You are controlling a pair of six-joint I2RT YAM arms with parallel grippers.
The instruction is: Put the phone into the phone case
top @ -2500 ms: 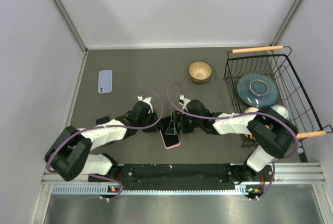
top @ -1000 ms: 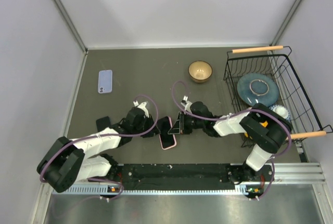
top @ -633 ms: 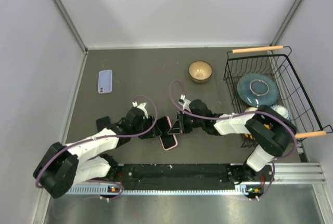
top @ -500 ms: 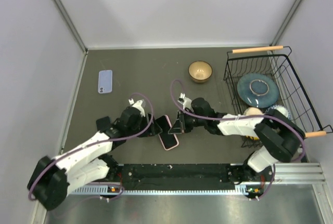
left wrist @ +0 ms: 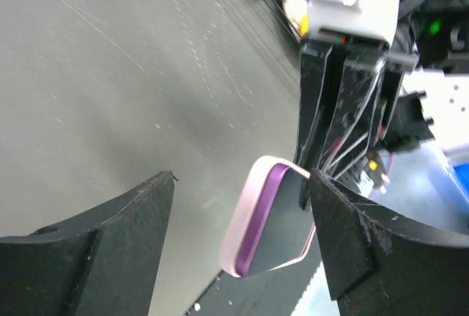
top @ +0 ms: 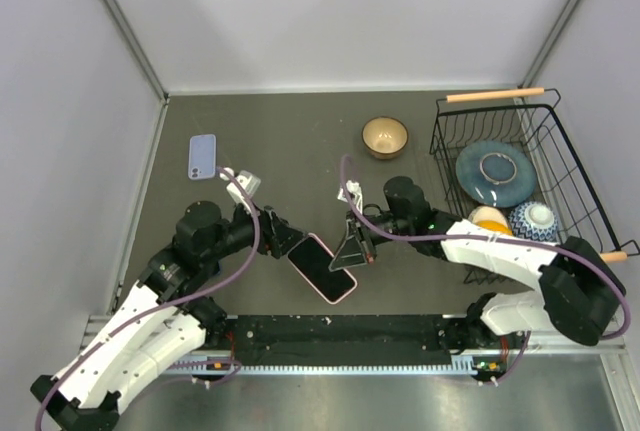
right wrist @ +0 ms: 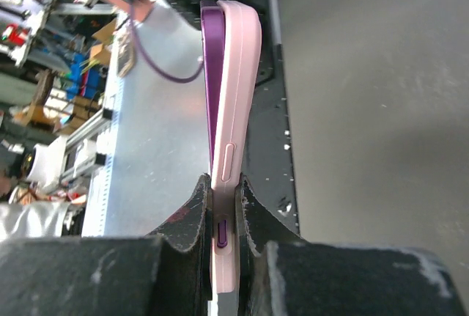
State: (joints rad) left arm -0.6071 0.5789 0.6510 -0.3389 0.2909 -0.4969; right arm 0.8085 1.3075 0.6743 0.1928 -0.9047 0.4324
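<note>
Tabletop point(top: 300, 136) grey, walls point(top: 350, 16) white — phone point(top: 322, 267) clamped.

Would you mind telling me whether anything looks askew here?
Yes: the purple phone sits proud of the pink case toward its far end, not flush, in the right wrist view. The right tool pinches the case's edge; the left tool is open nearby.

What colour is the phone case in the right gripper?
Pale pink case, purple phone edge inside. Clearest in the right wrist view.

The phone case point(right wrist: 238, 96) and phone point(right wrist: 211, 74) are cut off below, their lower end partly hidden inside the right tool point(right wrist: 223, 184).
</note>
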